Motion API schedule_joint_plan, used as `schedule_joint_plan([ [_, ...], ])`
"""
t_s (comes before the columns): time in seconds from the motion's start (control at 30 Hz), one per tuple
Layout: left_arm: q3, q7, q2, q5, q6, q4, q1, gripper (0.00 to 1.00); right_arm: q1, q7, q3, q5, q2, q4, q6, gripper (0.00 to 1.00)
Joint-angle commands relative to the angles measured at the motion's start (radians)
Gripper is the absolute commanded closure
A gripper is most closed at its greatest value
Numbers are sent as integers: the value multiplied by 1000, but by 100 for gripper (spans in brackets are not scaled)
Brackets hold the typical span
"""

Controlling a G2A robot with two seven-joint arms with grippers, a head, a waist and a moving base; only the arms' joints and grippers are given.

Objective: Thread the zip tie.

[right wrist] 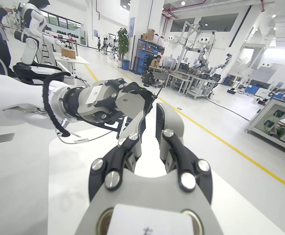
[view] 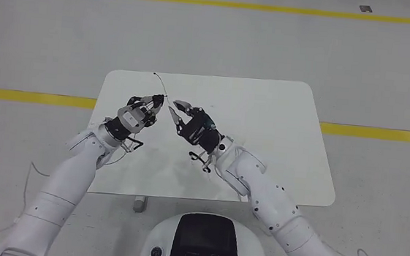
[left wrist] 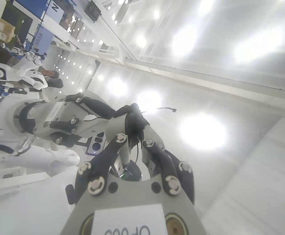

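We are gripping the tie (view: 163, 82) in our left hand (view: 159, 105), whose fingers are pinching shut on it part-way along. The tie is a thin dark strand. The longer part of it is sticking out past the fingertips and curving away from us toward the far edge of the worktop (view: 278, 134).

In the left wrist view the left hand (left wrist: 133, 110) is clamping the tie (left wrist: 165, 108) at its very tips. The free length is arching outward and ending in a small dark knob.

Our right hand (view: 173, 109) is hanging just beside the left one with its fingers slightly open and closing, their tips pointing at it. From above, a narrow gap is showing between the two hands.

In the right wrist view the right hand (right wrist: 151, 111) is nearly shut with its ribbed pads (right wrist: 159, 120) only a little apart. The left hand (right wrist: 151, 98) is sitting just beyond them, and the tie (right wrist: 159, 91) is poking up out of its fingertips.

We are holding both hands up over the worktop, toward its left half. A yellow line (view: 380, 133) is running along the floor (view: 271, 46) on either side of the worktop.
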Motion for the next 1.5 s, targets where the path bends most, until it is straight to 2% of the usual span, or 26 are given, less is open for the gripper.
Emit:
schedule_joint_plan([
  [0.0,0,0,0,0,0,0,0,100,5,-1,-2,1,-2,5,0,89],
  [0.2,0,0,0,0,0,0,0,100,12,-4,-3,2,-7,16,6,100],
  [1.47,0,0,0,0,0,0,0,100,-40,9,59,-22,-2,-10,-11,100],
])
